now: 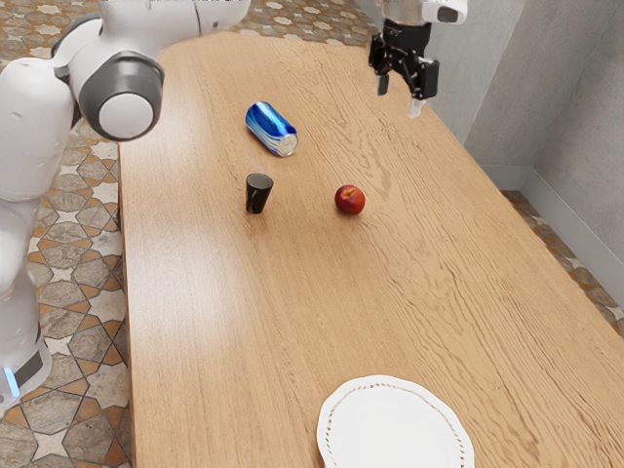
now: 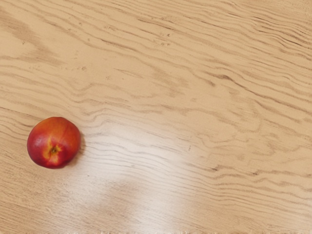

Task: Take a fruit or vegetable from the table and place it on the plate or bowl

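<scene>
The plate (image 1: 395,424) runs off the exterior view's bottom edge. The print on the can (image 1: 272,128) is too small to read.

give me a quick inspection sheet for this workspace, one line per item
surface: wooden table, bare grain, no spills seen
job's things: red fruit resting mid-table; white plate at the near edge, nothing on it
clutter: blue can lying on its side; small black cup standing beside the fruit, apart from it
gripper: jaws apart, holding nothing, raised above the table beyond the fruit
cables: nothing seen
surroundings: patterned tile floor; grey wall past the table
</scene>
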`<state>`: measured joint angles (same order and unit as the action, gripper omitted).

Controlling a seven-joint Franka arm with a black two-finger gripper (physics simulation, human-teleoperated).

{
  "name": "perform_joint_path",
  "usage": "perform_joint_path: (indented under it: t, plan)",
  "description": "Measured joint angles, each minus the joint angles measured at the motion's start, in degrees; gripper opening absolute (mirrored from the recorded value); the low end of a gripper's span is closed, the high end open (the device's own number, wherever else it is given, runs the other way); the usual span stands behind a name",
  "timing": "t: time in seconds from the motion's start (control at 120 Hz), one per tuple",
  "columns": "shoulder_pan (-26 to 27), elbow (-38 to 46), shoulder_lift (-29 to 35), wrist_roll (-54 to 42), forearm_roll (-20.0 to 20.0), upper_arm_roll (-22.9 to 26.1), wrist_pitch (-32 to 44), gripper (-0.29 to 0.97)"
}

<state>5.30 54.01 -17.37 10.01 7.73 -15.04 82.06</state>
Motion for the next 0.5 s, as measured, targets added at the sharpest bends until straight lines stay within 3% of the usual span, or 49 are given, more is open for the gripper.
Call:
perform_joint_path:
  t: [0.092,0.342,0.5]
  plan:
    - [1.24,2.39,-0.51,1.76,0.35,0.16,1.92,0.68]
    - [1.81,21.63,2.31,3.55,2.67,0.96,12.66,0.68]
    - [1.84,27.49,2.80,2.39,4.89,-3.52,15.16,0.68]
